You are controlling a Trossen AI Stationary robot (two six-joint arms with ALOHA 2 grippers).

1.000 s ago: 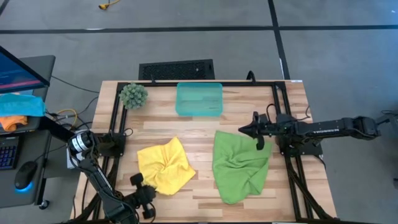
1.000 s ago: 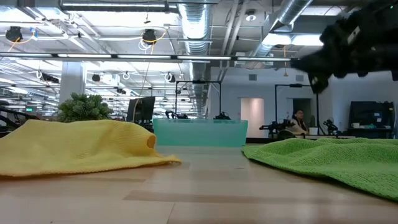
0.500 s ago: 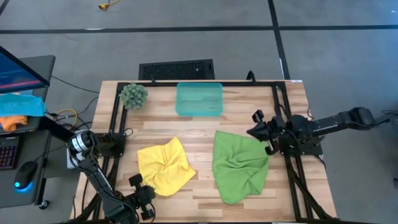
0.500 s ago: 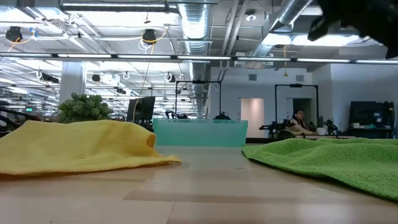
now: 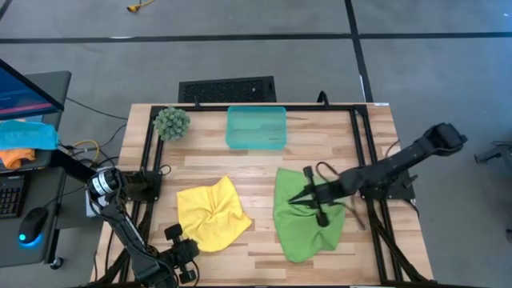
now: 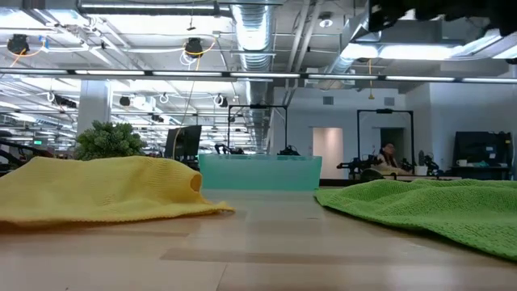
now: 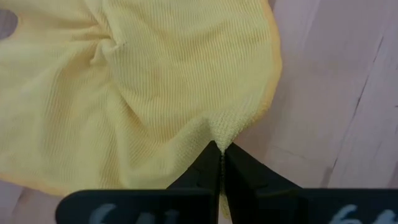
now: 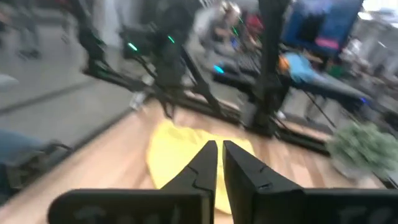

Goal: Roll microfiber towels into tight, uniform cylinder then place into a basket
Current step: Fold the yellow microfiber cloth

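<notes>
Since both towels look limp and light, take edges: left end effector pinches the yellow towel hem, right end effector (fingers nearly closed, empty) hovers over the green towel.

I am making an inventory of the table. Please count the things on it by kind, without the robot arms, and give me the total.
Towels: 2, one yellow and one green
Basket: 1
Plant: 1
Total: 4

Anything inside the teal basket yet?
Nothing visible: the basket looks empty from above, its ridged floor showing. Yellow towel and green towel both lie unrolled on the table.
</notes>
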